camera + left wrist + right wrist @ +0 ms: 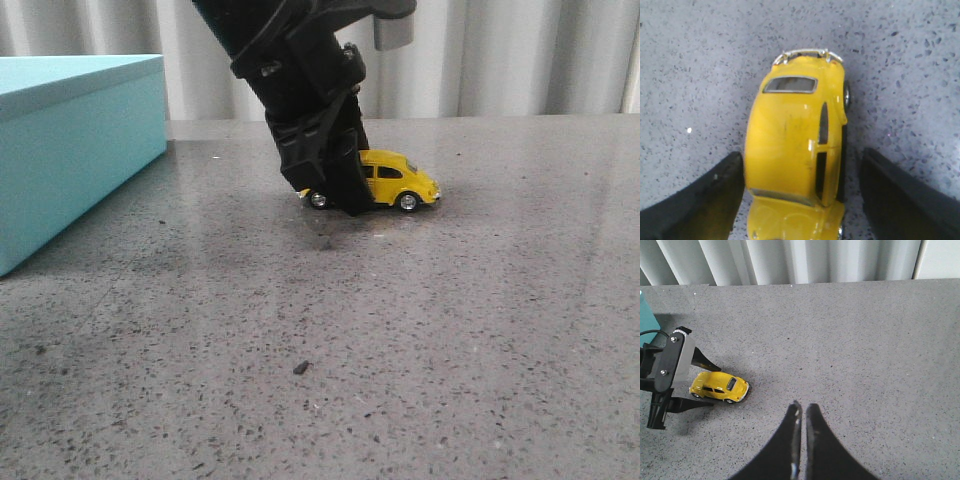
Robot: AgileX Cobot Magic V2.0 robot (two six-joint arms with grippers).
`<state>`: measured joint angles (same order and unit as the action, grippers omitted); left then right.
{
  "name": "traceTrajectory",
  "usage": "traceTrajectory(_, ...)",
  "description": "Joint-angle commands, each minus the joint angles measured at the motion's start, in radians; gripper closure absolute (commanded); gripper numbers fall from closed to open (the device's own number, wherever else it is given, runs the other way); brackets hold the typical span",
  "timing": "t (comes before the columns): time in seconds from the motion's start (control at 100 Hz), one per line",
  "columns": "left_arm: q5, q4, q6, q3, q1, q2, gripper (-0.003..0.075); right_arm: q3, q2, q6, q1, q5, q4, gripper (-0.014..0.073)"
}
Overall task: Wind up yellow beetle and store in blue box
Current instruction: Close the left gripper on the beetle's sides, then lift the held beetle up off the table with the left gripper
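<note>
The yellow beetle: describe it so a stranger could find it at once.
Start at the big blue box on the left of the grey speckled table; look right to the black left gripper reaching down. Between its open fingers sits the yellow beetle, the only bright yellow, wheeled thing there.

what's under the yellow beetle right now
Only the speckled grey table: the yellow beetle stands on its wheels there, between the left gripper fingers. The spot right beneath its body is hidden.
</note>
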<state>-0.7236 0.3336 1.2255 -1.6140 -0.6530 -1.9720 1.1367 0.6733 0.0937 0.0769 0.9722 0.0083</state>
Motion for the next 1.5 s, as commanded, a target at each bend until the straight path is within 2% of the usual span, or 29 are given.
traceTrajectory(0.0,0.038,0.023,-0.001,-0.030,-0.007,0.035,0.0259,0.021,-0.001,-0.010,0.001,-0.069,-0.016,0.0655)
traceTrajectory(0.21,0.042,0.023,-0.001,-0.034,-0.007,0.027,0.0287,0.021,-0.001,-0.010,0.001,-0.069,-0.016,0.0655)
traceTrajectory(0.53,0.029,0.023,-0.001,-0.044,-0.007,0.027,0.0531,0.021,-0.001,-0.010,0.001,-0.069,-0.017,0.0655)
traceTrajectory(0.75,0.000,0.023,-0.006,-0.046,-0.007,0.027,0.0639,0.021,-0.001,-0.010,0.001,-0.069,-0.037,0.0655)
traceTrajectory(1.01,-0.037,0.023,-0.045,-0.097,-0.007,0.031,0.0661,0.021,-0.001,-0.010,0.001,-0.069,-0.045,0.0655)
traceTrajectory(1.271,-0.199,0.020,-0.084,-0.248,-0.005,0.035,0.0661,0.021,-0.001,-0.010,0.001,-0.071,-0.045,0.0655)
traceTrajectory(1.491,-0.271,-0.024,-0.297,-0.365,0.035,0.054,0.0661,0.021,-0.001,-0.010,0.003,-0.071,-0.045,0.0655)
